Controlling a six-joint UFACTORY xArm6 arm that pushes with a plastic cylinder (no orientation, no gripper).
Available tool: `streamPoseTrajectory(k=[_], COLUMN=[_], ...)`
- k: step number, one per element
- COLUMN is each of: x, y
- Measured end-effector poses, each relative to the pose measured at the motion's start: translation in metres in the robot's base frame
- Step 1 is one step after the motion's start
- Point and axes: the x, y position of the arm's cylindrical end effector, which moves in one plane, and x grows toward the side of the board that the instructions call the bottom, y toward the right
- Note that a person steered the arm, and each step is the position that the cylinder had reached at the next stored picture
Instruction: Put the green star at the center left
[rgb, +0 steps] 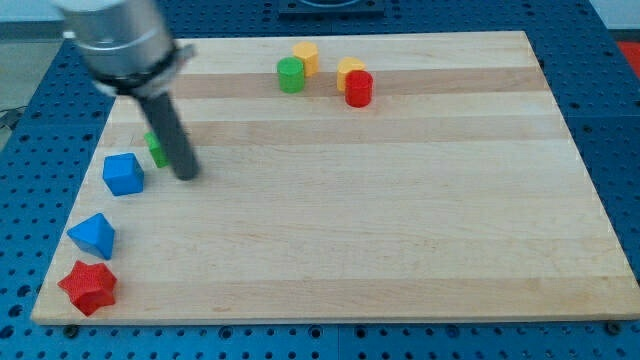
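The green star (155, 149) lies near the board's left edge, mostly hidden behind my rod; only a green sliver shows. My tip (187, 177) rests on the board just right of and slightly below that green block, touching or nearly touching it. A blue cube (123, 173) sits just left of and below the green block.
A blue triangular block (93, 236) and a red star (88, 287) lie at the lower left. A green cylinder (291, 75), a yellow block (306, 56), a yellow block (349, 69) and a red cylinder (359, 89) cluster at the top centre. The wooden board (400, 220) lies on a blue perforated table.
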Motion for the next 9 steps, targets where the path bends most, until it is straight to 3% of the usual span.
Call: streamPoseTrajectory(k=[1, 9], x=[-0.006, -0.043], y=[0.042, -0.054])
